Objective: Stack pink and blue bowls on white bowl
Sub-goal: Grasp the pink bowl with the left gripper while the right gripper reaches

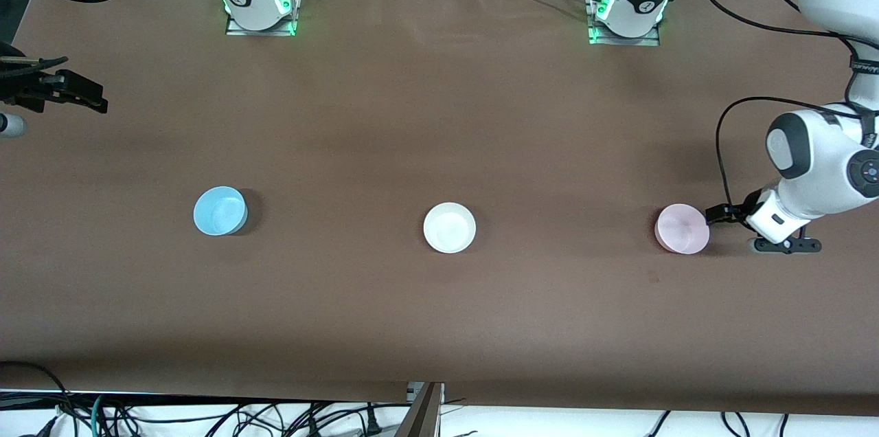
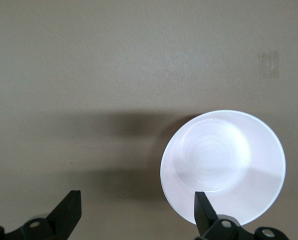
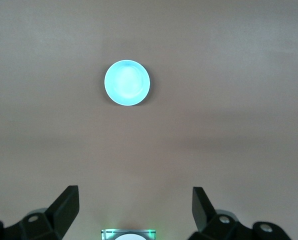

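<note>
The pale pink bowl point(image 1: 682, 229) stands upright toward the left arm's end of the table. The white bowl point(image 1: 449, 227) stands in the middle and the sky blue bowl point(image 1: 220, 211) toward the right arm's end, all in one row. My left gripper point(image 1: 716, 215) is open and empty at the pink bowl's rim. In the left wrist view point(image 2: 136, 212) one finger point(image 2: 203, 212) overlaps the edge of the pink bowl point(image 2: 223, 165), which looks nearly white there. My right gripper point(image 1: 95, 97) is open and empty, high over the table's right-arm end, waiting. Its wrist view point(image 3: 134, 205) shows the blue bowl point(image 3: 127, 83) well away from it.
The brown table point(image 1: 439, 114) carries only the three bowls. The two arm bases point(image 1: 259, 1) point(image 1: 626, 7) stand along the edge farthest from the front camera. Cables hang off the nearest edge. The right arm's base plate point(image 3: 127, 234) shows between the right gripper's fingers.
</note>
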`<state>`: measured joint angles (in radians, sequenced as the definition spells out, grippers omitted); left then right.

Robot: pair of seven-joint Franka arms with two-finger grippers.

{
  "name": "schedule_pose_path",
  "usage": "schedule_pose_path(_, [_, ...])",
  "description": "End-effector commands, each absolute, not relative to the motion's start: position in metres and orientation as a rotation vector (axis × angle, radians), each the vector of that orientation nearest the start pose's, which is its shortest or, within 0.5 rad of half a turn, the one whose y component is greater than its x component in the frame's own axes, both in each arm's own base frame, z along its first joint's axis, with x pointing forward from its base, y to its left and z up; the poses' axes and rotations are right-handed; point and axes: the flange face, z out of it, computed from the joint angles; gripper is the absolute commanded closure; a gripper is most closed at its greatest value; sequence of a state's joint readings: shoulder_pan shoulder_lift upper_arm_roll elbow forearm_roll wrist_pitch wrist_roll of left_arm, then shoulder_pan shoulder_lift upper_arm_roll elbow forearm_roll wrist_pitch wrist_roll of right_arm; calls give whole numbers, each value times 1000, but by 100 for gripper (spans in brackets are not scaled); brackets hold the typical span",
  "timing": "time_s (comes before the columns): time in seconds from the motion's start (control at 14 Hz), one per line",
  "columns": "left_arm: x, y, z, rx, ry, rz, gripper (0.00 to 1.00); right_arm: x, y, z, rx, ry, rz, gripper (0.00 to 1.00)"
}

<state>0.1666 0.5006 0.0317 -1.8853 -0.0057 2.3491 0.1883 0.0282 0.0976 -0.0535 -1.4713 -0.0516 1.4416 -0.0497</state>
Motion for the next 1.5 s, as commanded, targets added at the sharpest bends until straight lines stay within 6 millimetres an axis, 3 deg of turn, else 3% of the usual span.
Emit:
schedule_pose_path(0.0, [614,119,228,-3139,14,42,4,572,-21,610,-3191,-28,197,0])
schedule_pose_path(0.14, [611,118,215,-3136,16,31,8,572,-21,610,-3191,-25,197,0])
schedule_pose_path(0.5, [616,99,207,-3137,29,25,23,572,-21,610,-3191,-28,197,0])
schedule_pose_path(0.79, [616,99,198,-3140,22,24,38,577,-21,606,-3191,-56,186,0])
schedule_pose_path(0.93, [616,99,198,-3140,22,24,50,587,-20,584,-3188,-58,234,0])
schedule_pose_path(1.0, [616,99,199,-3140,22,22,52,593,-20,571,-3188,-52,268,0])
schedule_pose_path(1.14, [616,99,199,-3140,24,22,55,599,-33,565,-3189,-6,230,0])
schedule_pose_path(1.29, [616,99,200,-3140,22,22,60,607,-35,547,-3188,8,274,0])
schedule_pose_path(1.43, [617,101,203,-3140,22,15,62,618,-47,514,-3164,42,347,0])
